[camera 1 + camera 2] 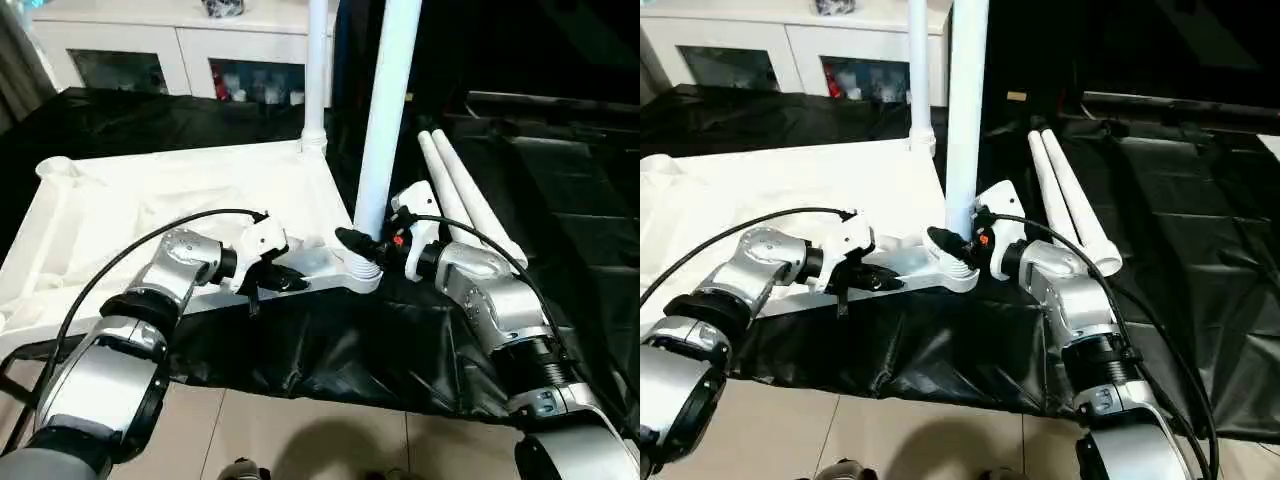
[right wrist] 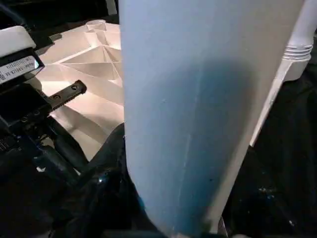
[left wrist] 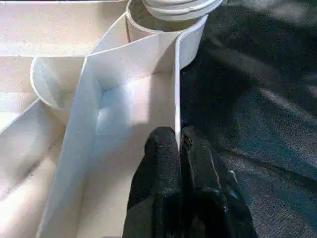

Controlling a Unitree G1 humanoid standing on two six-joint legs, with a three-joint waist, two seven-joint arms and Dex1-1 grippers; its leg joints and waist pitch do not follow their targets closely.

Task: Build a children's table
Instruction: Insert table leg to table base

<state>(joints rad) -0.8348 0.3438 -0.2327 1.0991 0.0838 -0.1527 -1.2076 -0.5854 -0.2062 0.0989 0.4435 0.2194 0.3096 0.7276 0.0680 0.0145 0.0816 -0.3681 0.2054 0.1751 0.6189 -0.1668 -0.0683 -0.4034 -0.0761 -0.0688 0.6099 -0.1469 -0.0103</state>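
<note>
The white tabletop (image 1: pixel 150 215) lies upside down on a black cloth, its ribs and raised rim facing up. One white leg (image 1: pixel 316 70) stands upright in the far corner socket. A second leg (image 1: pixel 388 110) stands in the near corner socket (image 1: pixel 362 275), and my right gripper (image 1: pixel 362 245) is shut around its base. My left gripper (image 1: pixel 285 278) is shut on the near rim (image 3: pixel 176 89), pinching the thin wall just left of that socket. Two more legs (image 1: pixel 462 195) lie side by side on the cloth to the right.
The black cloth (image 1: pixel 330 350) covers the work surface, and its front edge hangs over the tiled floor (image 1: pixel 300 430). A white cabinet (image 1: pixel 180 50) with glass doors stands at the back. My left gripper's body (image 2: pixel 25 94) is close beside the held leg.
</note>
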